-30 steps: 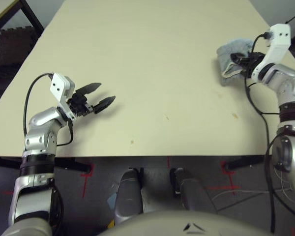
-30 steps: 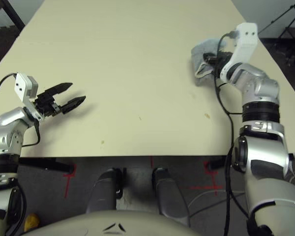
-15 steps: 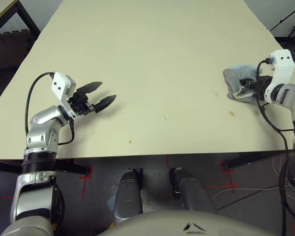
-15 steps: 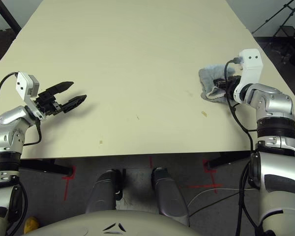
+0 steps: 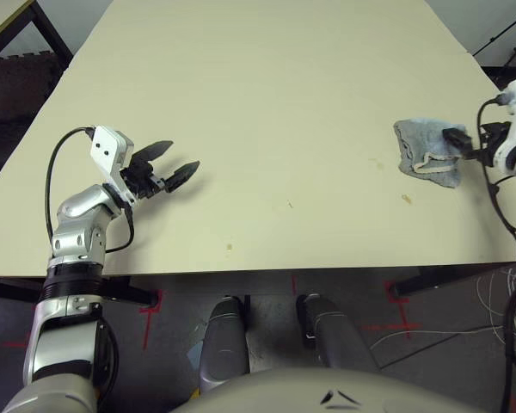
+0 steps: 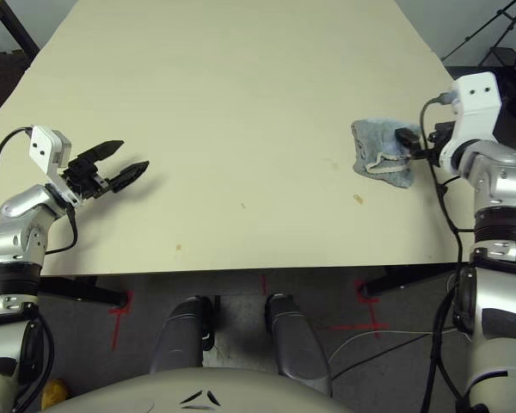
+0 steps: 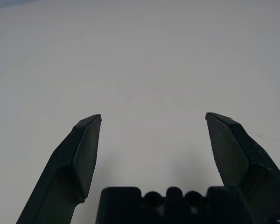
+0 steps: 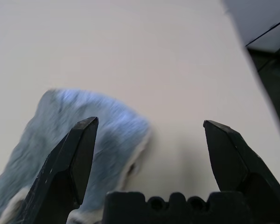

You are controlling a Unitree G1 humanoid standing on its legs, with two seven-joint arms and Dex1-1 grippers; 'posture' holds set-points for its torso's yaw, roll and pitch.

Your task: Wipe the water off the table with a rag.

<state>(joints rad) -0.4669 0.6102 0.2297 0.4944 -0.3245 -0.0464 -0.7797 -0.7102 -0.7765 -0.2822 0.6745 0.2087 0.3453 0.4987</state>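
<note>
The light blue-grey rag (image 5: pixel 426 153) lies crumpled on the cream table (image 5: pixel 267 86) close to its right edge. My right gripper (image 6: pixel 413 144) is open just to the rag's right. One fingertip sits at the cloth's edge and nothing is held. In the right wrist view the rag (image 8: pixel 84 135) lies under and beyond one finger of that gripper (image 8: pixel 150 122). My left gripper (image 5: pixel 181 157) hovers open and empty over bare table at the left, as the left wrist view (image 7: pixel 153 119) also shows. Of the water I see only a tiny amber speck (image 5: pixel 405 200) in front of the rag.
A dull tan fleck (image 5: pixel 228 248) sits near the table's front edge. The right edge of the table runs just past my right gripper, with a black tripod (image 6: pixel 499 34) on the floor beyond it. A dark frame (image 5: pixel 17 34) stands off the far left corner.
My right gripper lowered the rag to the table, opened, let it go and drew back to the right. The camera view shifted a little. The left arm barely moved.
</note>
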